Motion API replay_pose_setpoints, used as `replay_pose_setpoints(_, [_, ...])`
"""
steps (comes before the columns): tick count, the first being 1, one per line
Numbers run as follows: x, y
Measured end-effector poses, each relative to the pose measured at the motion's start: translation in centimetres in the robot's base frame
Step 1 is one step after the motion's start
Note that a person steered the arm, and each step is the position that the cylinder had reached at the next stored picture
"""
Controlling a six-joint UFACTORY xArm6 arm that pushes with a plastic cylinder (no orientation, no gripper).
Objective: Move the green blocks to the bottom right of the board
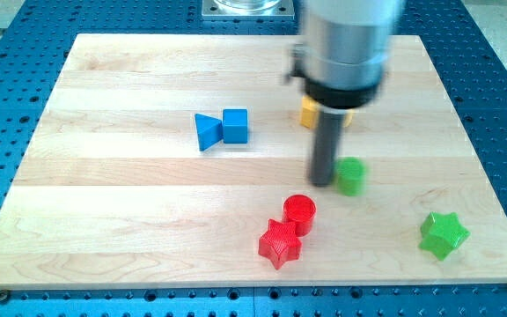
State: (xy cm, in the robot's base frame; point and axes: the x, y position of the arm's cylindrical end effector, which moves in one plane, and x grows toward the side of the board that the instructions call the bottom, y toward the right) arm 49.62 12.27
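The green cylinder [350,176] stands right of the middle of the board [104,185], on the light wood. My tip [323,183] is just beside it on its left, touching it or nearly so; the motion blur there makes it hard to tell which. The green star [444,234] lies well apart from it, toward the near right corner of the board, a little short of the edge.

The arm has no pincer: it ends in the dark rod, so nothing is open, closed or gripped. The rod comes down from a wide grey and black housing [341,48] that blurs across the far side of the view.

Behind the rod, partly hidden by the housing, sits a yellow block [309,114] whose shape cannot be made out. Near of my tip, a red cylinder [300,211] and a red star [279,244] touch each other. To the left, a blue triangle [207,131] and a blue cube [235,126] lie side by side, touching.

The board rests on a blue perforated tabletop [16,53].
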Motion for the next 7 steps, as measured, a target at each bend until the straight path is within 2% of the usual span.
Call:
replay_pose_setpoints(1, [0.1,2.7])
replay_pose_setpoints(2, [-2.1,4.2])
replay_pose_setpoints(3, [-2.0,8.5])
replay_pose_setpoints(5, [5.5,6.0])
replay_pose_setpoints(7, [5.5,3.5])
